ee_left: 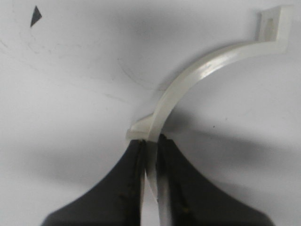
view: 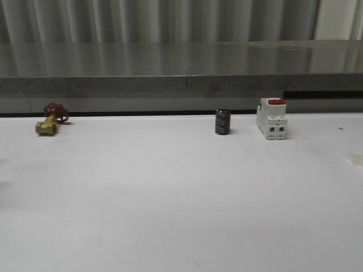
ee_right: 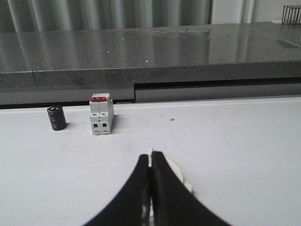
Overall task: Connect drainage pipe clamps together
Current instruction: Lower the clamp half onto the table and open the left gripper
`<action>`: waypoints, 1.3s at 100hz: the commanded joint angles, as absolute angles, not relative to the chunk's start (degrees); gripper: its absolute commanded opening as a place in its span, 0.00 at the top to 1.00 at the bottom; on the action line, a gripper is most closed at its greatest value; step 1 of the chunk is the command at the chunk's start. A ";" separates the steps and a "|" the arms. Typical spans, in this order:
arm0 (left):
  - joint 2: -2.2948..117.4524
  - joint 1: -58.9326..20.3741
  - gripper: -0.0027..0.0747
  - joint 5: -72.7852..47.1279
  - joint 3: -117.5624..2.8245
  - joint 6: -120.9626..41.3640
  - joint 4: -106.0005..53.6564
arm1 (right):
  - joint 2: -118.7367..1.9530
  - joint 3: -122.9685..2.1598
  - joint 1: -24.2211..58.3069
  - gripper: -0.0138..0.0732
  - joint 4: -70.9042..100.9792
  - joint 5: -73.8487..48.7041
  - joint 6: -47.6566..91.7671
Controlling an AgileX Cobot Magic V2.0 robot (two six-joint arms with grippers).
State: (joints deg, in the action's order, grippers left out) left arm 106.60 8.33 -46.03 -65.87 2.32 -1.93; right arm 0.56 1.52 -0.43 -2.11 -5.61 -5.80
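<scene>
The left gripper (ee_left: 151,150) grasps one clamp half (ee_left: 197,77); the right gripper (ee_right: 151,162) is closed on nothing, another clamp half (ee_right: 175,173) lying on the table, partly hidden behind its fingers.

A white table (view: 170,198) spread across the room, lit softly and evenly from above, with faint shadows at its near edge. Beyond it at twelve o'clock ran a long grey speckled stone counter (view: 170,62), its polished top reflecting pale vertical streaks. Behind that hung grey pleated curtains (view: 170,17), and at one o'clock stood a pale wall panel (view: 339,17).
</scene>
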 commanded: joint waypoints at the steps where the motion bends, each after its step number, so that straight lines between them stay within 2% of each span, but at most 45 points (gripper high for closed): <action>1: 101.92 8.20 0.95 -44.69 -67.28 2.79 -2.48 | 1.73 0.62 -0.17 0.92 -2.24 -1.55 -5.22; 20: 97.23 6.30 0.95 -43.93 -67.28 2.79 -3.62 | 1.73 0.62 -0.17 0.92 -2.24 -1.55 -5.22; 38: 96.06 -0.56 0.95 -45.86 -68.71 2.79 -4.66 | 1.73 0.62 -0.17 0.92 -2.24 -1.55 -5.22; 86: 103.89 -18.62 0.95 -45.60 -75.63 10.49 -10.58 | 1.73 0.62 -0.17 0.92 -2.24 -1.55 -5.22; 130: 108.96 -21.25 0.95 -45.38 -78.69 14.04 -12.55 | 1.73 0.62 -0.17 0.92 -2.24 -1.55 -5.22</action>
State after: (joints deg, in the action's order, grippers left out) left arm 111.66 -20.69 -46.40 -77.02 11.90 -11.41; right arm 0.56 1.52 -0.43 -2.11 -5.61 -5.80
